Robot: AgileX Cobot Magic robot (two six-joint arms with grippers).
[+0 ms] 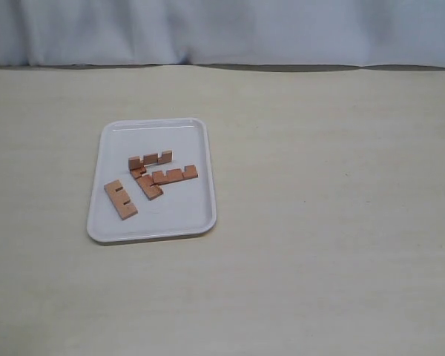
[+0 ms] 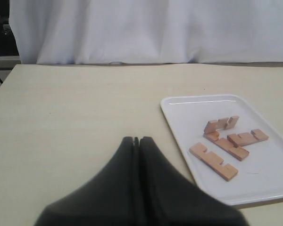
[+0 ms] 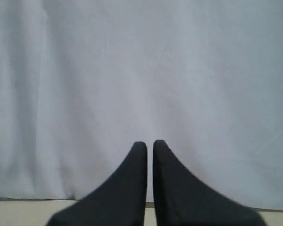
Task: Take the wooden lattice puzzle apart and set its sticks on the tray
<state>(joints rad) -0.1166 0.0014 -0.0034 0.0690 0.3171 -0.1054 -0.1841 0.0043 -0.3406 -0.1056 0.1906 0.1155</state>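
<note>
Four sticks [image 1: 174, 175] on tray [image 1: 185, 141], long axes unaligned — left pincer [image 2: 137, 140], right pincer [image 3: 149, 143] closed, empty

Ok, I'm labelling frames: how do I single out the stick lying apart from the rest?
Find the white tray on the beige table. Of four notched wooden sticks on it, three bunch near the middle. The lone stick lies nearer the exterior view's left edge, touching none.

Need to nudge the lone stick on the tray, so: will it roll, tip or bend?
Likely slides, not rolls: the stick lies flat on its broad face. Probably stiff, as it looks like solid wood. The smooth white tray may let it skid.
</note>
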